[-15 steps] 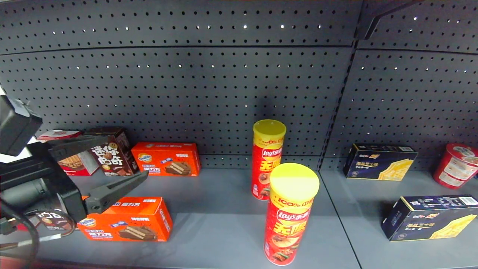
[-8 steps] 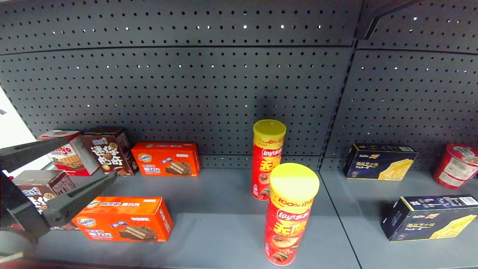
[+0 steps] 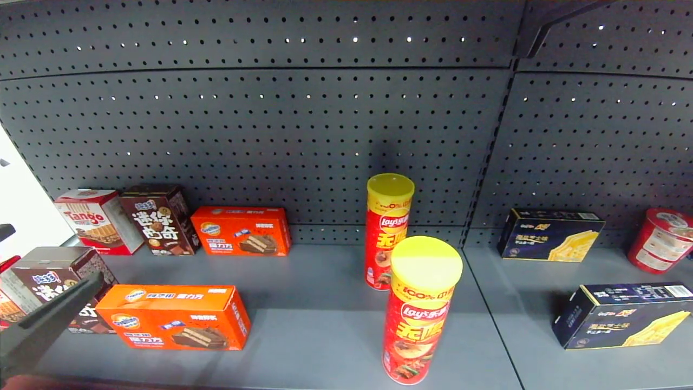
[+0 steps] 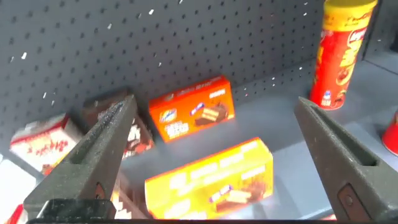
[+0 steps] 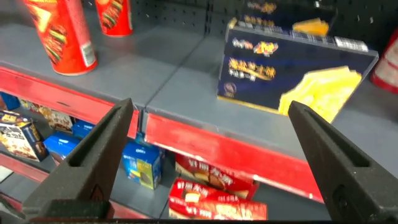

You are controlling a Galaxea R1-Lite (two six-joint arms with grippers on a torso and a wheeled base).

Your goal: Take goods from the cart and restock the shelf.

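Left gripper [image 4: 214, 106] gapes empty near the front orange box [image 3: 176, 317]; right gripper [image 5: 210, 107] — also open, empty — faces the navy box [image 5: 292, 68]. 2 chip cans [image 3: 419, 309] stand on the shelf [image 3: 325, 325] between those boxes.

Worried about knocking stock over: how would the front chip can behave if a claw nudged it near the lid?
The front chip can is tall, narrow and upright, so a high push would probably tip it. Once down, its round body would likely roll, and it stands near the front edge of the shelf.
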